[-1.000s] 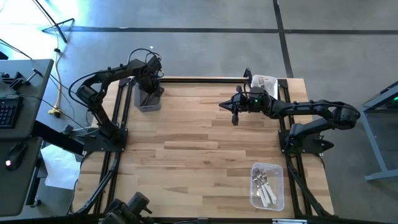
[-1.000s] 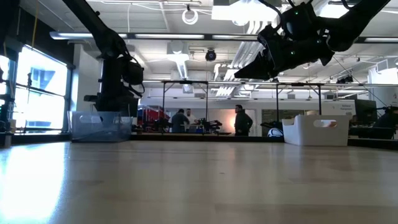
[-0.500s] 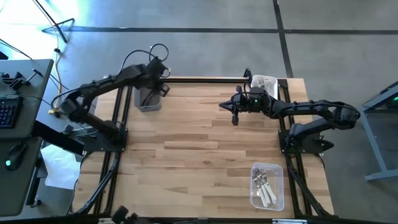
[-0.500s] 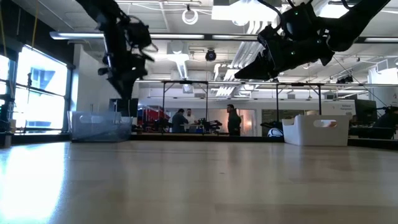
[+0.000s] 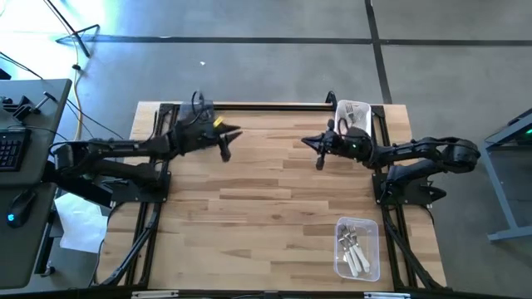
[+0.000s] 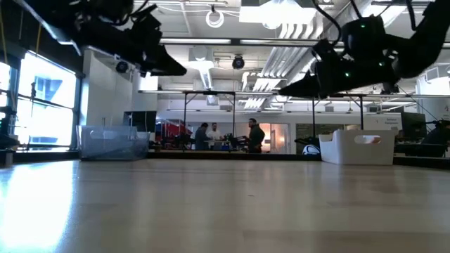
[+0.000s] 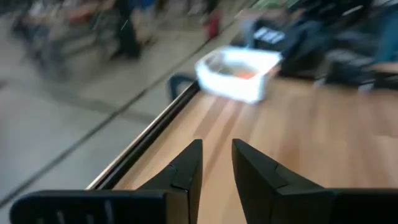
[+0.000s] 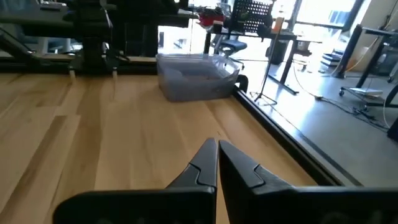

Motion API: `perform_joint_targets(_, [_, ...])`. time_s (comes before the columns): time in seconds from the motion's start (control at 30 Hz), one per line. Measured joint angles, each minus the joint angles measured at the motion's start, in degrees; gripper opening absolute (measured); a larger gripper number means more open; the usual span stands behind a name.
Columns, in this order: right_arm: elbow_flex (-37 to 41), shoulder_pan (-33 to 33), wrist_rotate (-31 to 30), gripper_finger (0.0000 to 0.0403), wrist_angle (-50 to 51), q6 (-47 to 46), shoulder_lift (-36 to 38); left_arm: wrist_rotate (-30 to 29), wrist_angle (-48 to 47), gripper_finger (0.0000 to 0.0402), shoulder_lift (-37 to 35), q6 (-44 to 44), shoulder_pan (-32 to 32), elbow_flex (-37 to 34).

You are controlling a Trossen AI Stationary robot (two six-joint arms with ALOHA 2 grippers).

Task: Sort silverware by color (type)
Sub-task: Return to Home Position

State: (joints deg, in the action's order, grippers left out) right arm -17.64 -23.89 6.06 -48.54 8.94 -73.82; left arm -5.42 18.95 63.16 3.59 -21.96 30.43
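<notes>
Left gripper point(image 7: 216, 146) is hovering above the far left part of the table point(image 5: 266, 208), its fingers standing slightly apart and gripping nothing. Right gripper point(image 8: 216, 144) is hanging over the far right side, fingers pressed together, also empty. I'm seeing white-handled forks point(image 5: 356, 257) lying in the clear bin point(image 5: 340, 226) at the near right corner. An orange shape point(image 7: 244, 73) is showing inside the white bin point(image 5: 366, 106) at the far right corner; I'm also making out single forks there. I cannot tell what is lying in the grey bin point(image 8: 196, 78) by the far left edge.
</notes>
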Motion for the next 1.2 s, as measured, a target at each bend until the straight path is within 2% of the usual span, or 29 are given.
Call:
perform_joint_targets(0.1, [4.33,0.77,-0.44,0.0000,-5.52,0.01,0.22,4.91,12.09,0.0063,-0.40,1.79,1.15,-6.47])
perform_joint_targets(0.17, [6.71,1.40,-2.22,0.0000,-8.27,0.05,1.46,7.97,16.80,0.0052,-0.47,2.99,1.50,-9.31])
perform_joint_targets(0.23, [9.05,1.58,-3.03,0.0000,-9.13,0.05,4.03,10.20,18.57,0.0040,-1.16,4.04,1.56,-11.48])
perform_joint_targets(0.37, [12.94,1.49,-4.13,0.0000,-7.68,-0.99,11.84,10.54,18.94,0.0016,-3.59,3.94,1.52,-14.74])
perform_joint_targets(0.47, [14.64,1.45,-6.49,0.0000,-2.04,-0.97,18.53,11.69,20.22,0.0003,-5.81,2.82,1.52,-17.04])
perform_joint_targets(0.6, [14.72,1.43,-7.84,0.0000,11.68,-1.24,26.76,12.82,21.75,0.0002,-8.95,2.09,1.52,-19.35])
perform_joint_targets(0.77, [14.70,1.45,-10.14,0.0000,23.82,-2.94,35.42,13.12,21.56,0.0001,-13.21,-0.31,1.59,-22.22])
perform_joint_targets(1.1, [14.81,1.45,-10.27,0.0000,35.18,-3.14,48.36,13.44,21.45,0.0000,-23.12,-1.52,2.24,-29.39])
perform_joint_targets(1.2, [14.83,1.45,-10.27,0.0000,37.56,-3.12,51.36,13.46,18.36,0.0000,-26.24,-1.93,2.25,-29.80])
